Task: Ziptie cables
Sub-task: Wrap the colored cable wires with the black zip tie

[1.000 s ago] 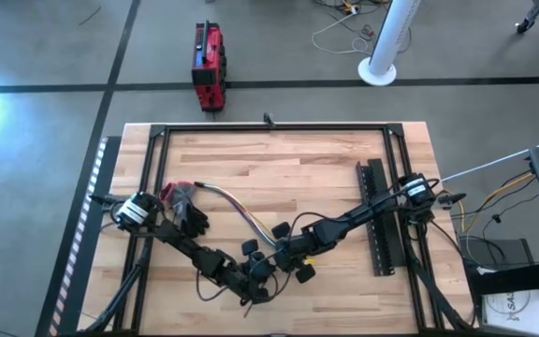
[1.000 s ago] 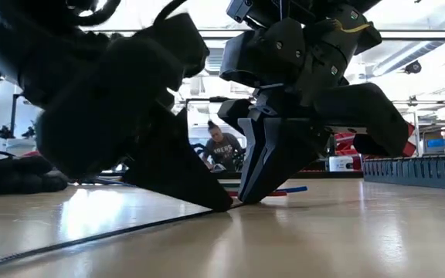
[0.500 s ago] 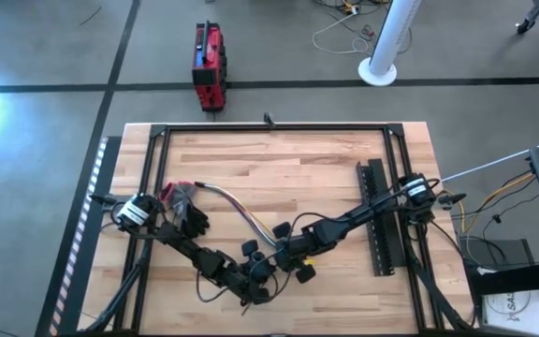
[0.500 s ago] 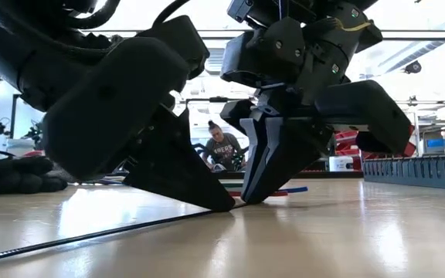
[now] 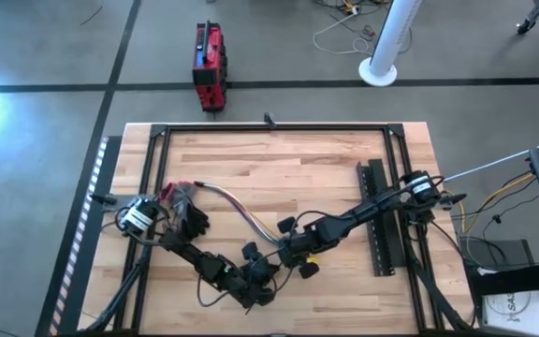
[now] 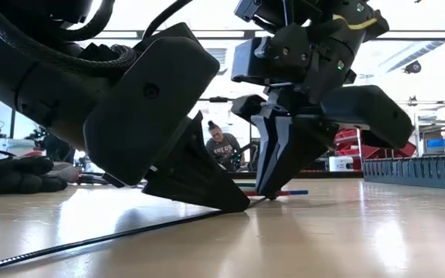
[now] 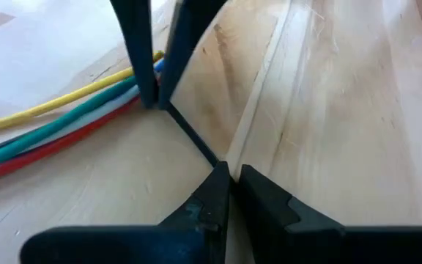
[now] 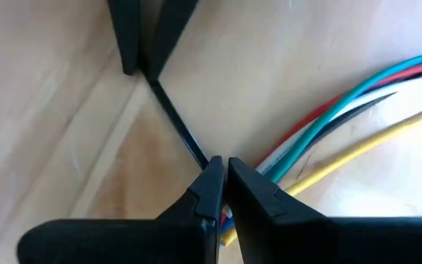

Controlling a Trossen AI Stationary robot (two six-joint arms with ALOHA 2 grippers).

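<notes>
Pinching two nearby points on the thin black plastic ziptie (image 7: 189, 136), left gripper (image 7: 229, 174) and right gripper (image 8: 220, 165) hold it flat on the wooden table (image 5: 316, 168), likely to slide under the blue, green, yellow cables (image 8: 357, 110).

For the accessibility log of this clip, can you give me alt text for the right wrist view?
The right gripper is pinched shut on a thin black ziptie lying on the wooden table, with the left gripper gripping the strip partway along, farther off. Coloured cables, red, teal, white, black and yellow, lie right beside the near jaws.
</notes>
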